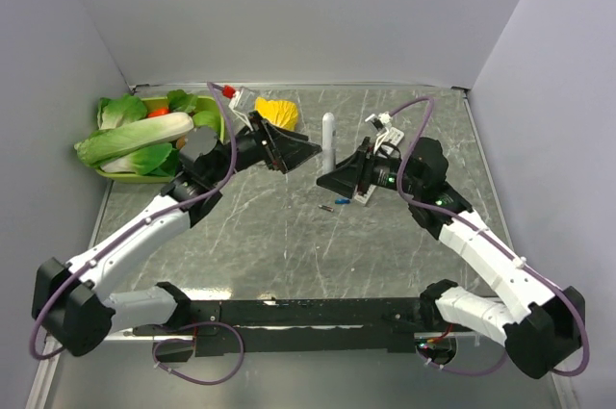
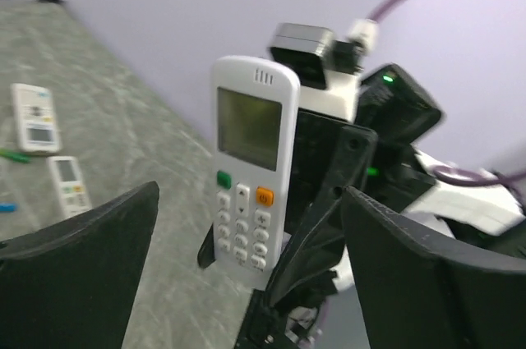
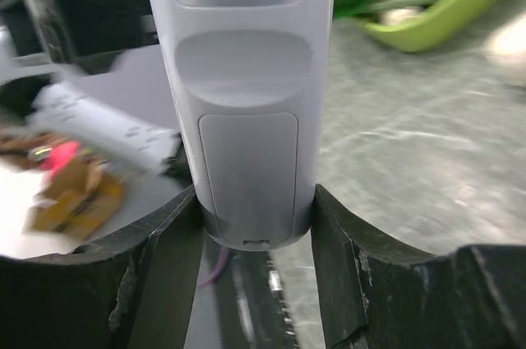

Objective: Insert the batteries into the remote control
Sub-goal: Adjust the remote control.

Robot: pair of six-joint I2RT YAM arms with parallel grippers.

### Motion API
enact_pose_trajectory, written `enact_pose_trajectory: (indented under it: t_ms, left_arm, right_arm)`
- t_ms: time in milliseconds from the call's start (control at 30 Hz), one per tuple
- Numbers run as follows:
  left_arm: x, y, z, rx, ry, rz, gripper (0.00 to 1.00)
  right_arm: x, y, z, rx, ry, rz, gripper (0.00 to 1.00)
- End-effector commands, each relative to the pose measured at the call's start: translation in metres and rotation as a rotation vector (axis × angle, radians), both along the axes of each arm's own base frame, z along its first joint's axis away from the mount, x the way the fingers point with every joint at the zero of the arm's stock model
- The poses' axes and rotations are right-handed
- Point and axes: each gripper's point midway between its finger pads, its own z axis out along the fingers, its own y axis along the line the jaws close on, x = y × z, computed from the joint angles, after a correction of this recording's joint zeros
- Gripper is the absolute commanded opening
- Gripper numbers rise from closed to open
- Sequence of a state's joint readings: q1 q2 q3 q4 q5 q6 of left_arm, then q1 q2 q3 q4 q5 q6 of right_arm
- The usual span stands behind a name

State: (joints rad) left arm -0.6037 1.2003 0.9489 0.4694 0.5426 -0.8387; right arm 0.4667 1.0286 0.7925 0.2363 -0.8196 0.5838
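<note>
And there was the right gripper [image 1: 337,180], clamped on the foot of the white remote control [image 2: 251,160] and holding it bolt upright above the table [image 1: 289,255], button face turned to the left arm. The left gripper [image 1: 300,152] hung just to the left of the remote, its fingers [image 2: 82,267] spread wide on either side of it and touching nothing.

Now the remote itself. It looked like a hard, smooth plastic shell, light and stiff enough to take a firm squeeze. It was glossy too, so I judged it could slip or swing if pinched at one end only. The right fingers [image 3: 173,259] pressed its two narrow edges right at the bottom, flanking the battery cover [image 3: 249,172], which sat shut on the back. That left the cover's face bare. The better hold for the left side looked to be the upper body, by the screen, clear of that cover.

On to the smaller stuff. Two other remotes [image 2: 34,117] lay flat on the table, off to the left of the upright remote in the left wrist view. And the batteries looked tiny, hard and round, sure to roll and fiddly to pinch except across the middle. A blue battery [image 1: 344,202] lay just on the near side of the remote, below the right gripper and untouched. A green battery [image 2: 12,154] lay beside the flat remotes, well apart from both grippers.
</note>
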Motion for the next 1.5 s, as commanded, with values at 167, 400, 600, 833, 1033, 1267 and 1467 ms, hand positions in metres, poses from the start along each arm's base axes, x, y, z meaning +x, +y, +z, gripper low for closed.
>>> enact_pose_trajectory:
  t_ms: [167,400,600,833,1033,1267,1467]
  left_arm:
    - [0.019,-0.004,-0.013,0.079,0.03,0.286,0.96]
    - [0.028,-0.025,-0.034,0.131,0.096,0.356,0.89]
    - [0.028,-0.034,-0.059,0.183,0.159,0.374,0.69]
    - [0.024,-0.05,-0.06,0.223,0.138,0.327,0.21]
    - [0.028,-0.037,-0.051,0.303,0.05,0.293,0.01]
    - [0.011,-0.02,-0.06,0.456,-0.082,-0.005,0.01]
    - [-0.028,-0.009,-0.066,0.619,-0.202,-0.275,0.01]
  right_arm:
    - [0.031,-0.021,-0.021,-0.279,-0.045,-0.332,0.03]
    - [0.029,-0.013,-0.02,-0.286,-0.047,-0.365,0.03]
    - [0.033,-0.016,-0.019,-0.273,-0.04,-0.423,0.05]
    - [0.032,-0.014,-0.021,-0.274,-0.05,-0.407,0.15]
    - [0.022,-0.02,-0.014,-0.319,-0.122,-0.342,0.76]
    - [0.001,-0.041,0.01,-0.346,-0.225,-0.207,0.99]
    - [-0.019,-0.05,0.038,-0.317,-0.336,-0.071,0.99]
